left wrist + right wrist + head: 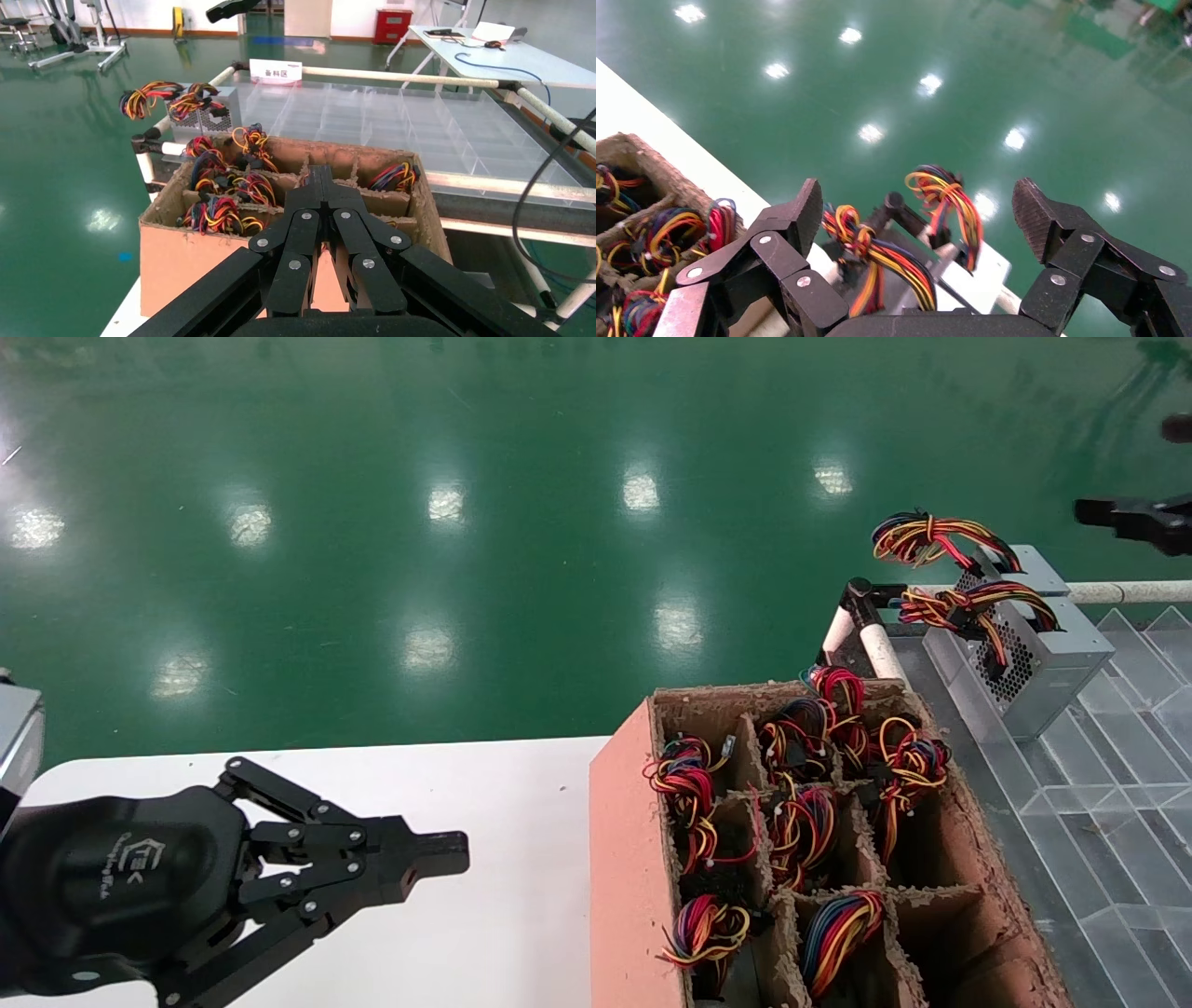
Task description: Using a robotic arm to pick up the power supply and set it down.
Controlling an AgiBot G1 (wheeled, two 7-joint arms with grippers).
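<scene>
So the landmark here is the cardboard box, the brown one split into compartments and stuffed with coiled wire bundles. It sits at the edge of the white table.

Two grey metal boxes stand just past the far corner of the cardboard box, on a clear plastic divider tray that runs along the side of the cardboard box away from the table. The nearer one is the power supply, with a perforated grille facing the cardboard box and a red, orange, yellow and black wire loop on top. Its twin is right behind it, farther from the cardboard box, touching or nearly so. I can't tell which.

The left gripper hangs over the table, beside the cardboard box and pointing at it. Its jaws are pressed together with nothing between them, which shows well in the left wrist view.

The right gripper is up beyond the two grey boxes, well away from the cardboard box. In its own wrist view the jaws are spread wide, holding nothing, with the wire loops showing through the gap.
</scene>
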